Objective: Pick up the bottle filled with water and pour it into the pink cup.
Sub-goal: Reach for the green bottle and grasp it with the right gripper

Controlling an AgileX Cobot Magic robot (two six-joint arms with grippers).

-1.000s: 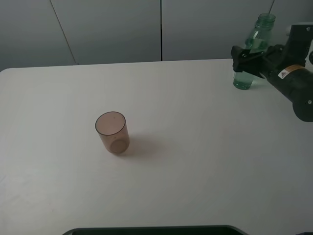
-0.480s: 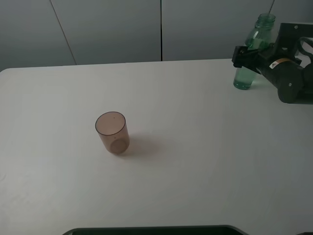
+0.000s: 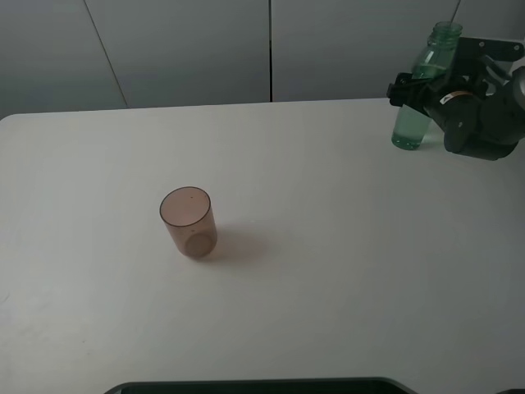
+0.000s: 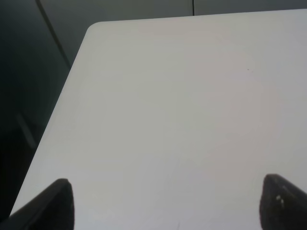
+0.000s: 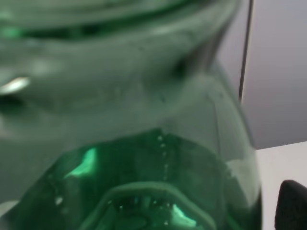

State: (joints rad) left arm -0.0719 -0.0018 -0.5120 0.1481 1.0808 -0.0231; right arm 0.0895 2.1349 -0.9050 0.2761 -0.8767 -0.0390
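White table [image 3: 328, 287]. Right gripper [image 3: 408, 89] at bottle [image 3: 407, 131] mid-height, not clamped (uncapped, near table edge): weak grip risks tipping, spill. Pink cup [image 3: 189, 223] well apart. Left gripper [image 4: 165, 201] fingers spread.

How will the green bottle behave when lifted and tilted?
Likely tippy: the bottle is tall and slim on a narrow base. Probably bottom-heavy, as its lower part looks darker green, suggesting water. No cap shows on the neck, so an early tilt may spill.
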